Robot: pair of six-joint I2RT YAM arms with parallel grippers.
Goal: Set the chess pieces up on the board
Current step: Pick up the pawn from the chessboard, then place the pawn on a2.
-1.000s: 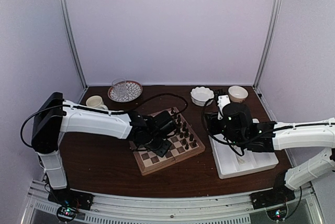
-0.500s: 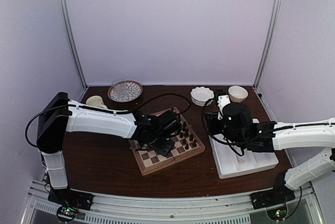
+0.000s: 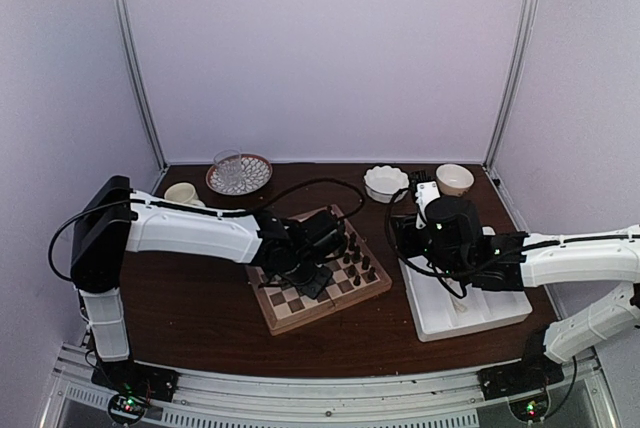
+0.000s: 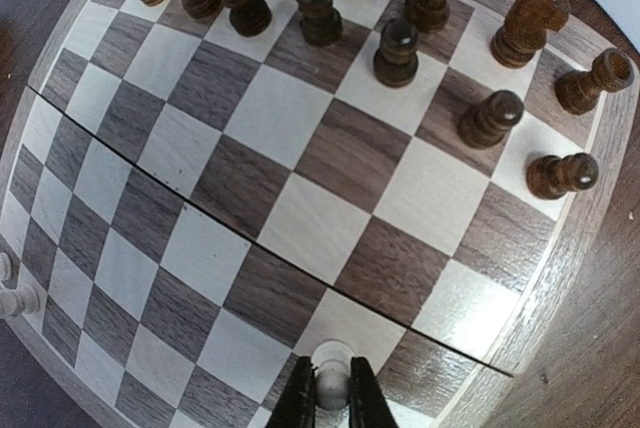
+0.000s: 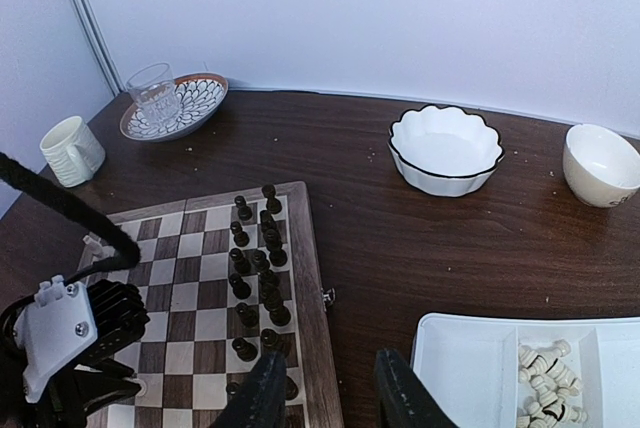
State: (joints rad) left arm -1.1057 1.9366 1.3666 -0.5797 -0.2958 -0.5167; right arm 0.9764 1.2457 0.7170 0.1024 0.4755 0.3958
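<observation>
Dark wooden table (image 3: 190, 298) is shared by square wooden chessboard (image 3: 285, 305) and white rectangular tray (image 3: 455, 323). Left gripper (image 4: 331, 403) is clamped on one cream-white chess piece (image 4: 332, 368) at a light square by the board rim. Right gripper (image 5: 330, 393) is held part-open and empty beside the tray. Dark brown pieces (image 4: 398, 50) are lined up; two cream figures (image 4: 14, 293) are seen at the board edge, other cream pieces (image 5: 545, 383) lie in the tray. White side judged barely started
</observation>
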